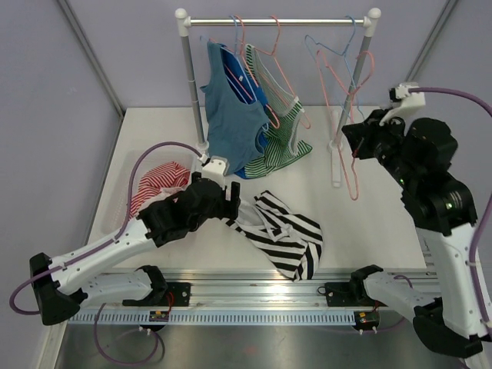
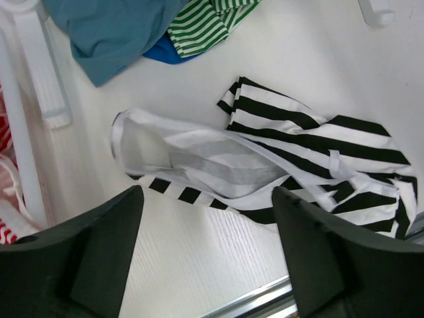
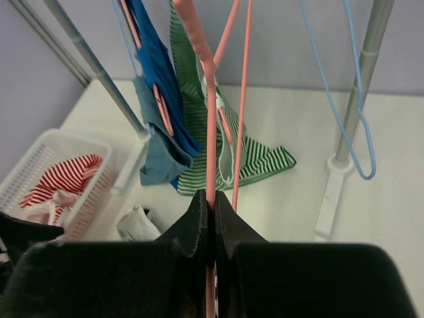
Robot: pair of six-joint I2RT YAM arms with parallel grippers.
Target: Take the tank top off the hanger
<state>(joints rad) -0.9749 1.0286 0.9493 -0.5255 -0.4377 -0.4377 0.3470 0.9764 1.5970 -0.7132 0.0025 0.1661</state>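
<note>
Your white table carries a clothes rack at its far edge. The striped tank top lies crumpled near the front edge. Your left gripper hangs over it, jaws apart and empty. Your right gripper is clamped on a bare pink hanger.

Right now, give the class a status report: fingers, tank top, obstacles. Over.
Left fingers open over striped tank top, lying loose on table. Right fingers shut on bare pink hanger. Nothing blocking.
</note>
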